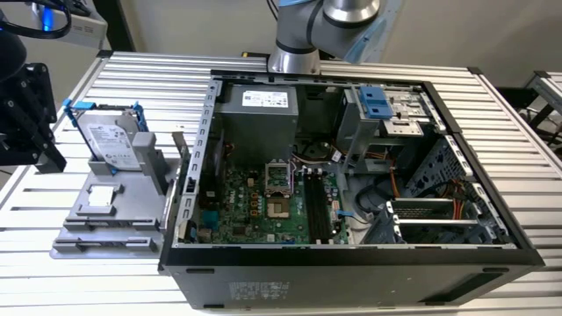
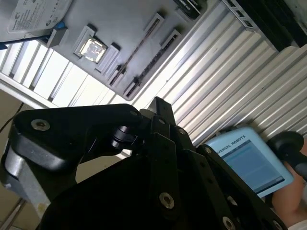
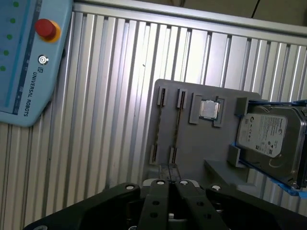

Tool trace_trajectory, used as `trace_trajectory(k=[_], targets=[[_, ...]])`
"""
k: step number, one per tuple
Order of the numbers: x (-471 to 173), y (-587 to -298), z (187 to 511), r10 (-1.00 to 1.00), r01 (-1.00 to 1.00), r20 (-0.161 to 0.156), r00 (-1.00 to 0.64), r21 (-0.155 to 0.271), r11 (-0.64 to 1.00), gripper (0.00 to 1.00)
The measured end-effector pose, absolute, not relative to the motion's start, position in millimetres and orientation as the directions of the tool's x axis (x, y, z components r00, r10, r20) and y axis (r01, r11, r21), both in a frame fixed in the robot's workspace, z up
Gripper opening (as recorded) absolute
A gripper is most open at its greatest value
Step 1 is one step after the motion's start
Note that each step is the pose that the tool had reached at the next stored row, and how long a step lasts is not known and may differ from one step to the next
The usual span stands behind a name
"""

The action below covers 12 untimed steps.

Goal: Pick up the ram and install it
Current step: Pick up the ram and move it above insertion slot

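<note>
- Hovering over the grey fixture tray (image 3: 194,158) on the slatted bench (image 3: 110,120), the end effector (image 3: 168,167) was clenched on nothing in the first wrist view, its fingertips pressed together.
- The ram (image 3: 178,125) stood on edge between the tray's end holders, just ahead of those fingertips. A second matching pair of holders sat just beside it, and the hard drive (image 3: 268,136) was at the tray's other end.
- The pick looked not yet begun, and the black memory slots (image 1: 318,204) in the open computer case (image 1: 351,263) looked bare.
- A good grasp would probably need the fingers spread first, then lined up across the stick's thin faces.
- Gripping near mid-length, between the holders, and lifting straight up should keep it from tilting or snagging.
</note>
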<state>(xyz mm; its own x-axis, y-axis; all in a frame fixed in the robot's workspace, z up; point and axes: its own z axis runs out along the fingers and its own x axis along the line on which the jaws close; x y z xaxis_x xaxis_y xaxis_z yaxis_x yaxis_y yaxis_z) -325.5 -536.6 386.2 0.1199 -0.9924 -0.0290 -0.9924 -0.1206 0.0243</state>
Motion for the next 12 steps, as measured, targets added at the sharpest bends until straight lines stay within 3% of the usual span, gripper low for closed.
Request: trace_trajectory(k=[1,2,12], targets=[[-325.5,-536.6,386.2,-0.992,-0.992,-0.029,0.120,0.024,-0.121,0.00],[-325.5,-536.6,386.2,-0.992,-0.992,-0.029,0.120,0.024,-0.121,1.00],[-325.5,-536.6,386.2,-0.992,-0.992,-0.029,0.120,0.024,-0.121,1.00]])
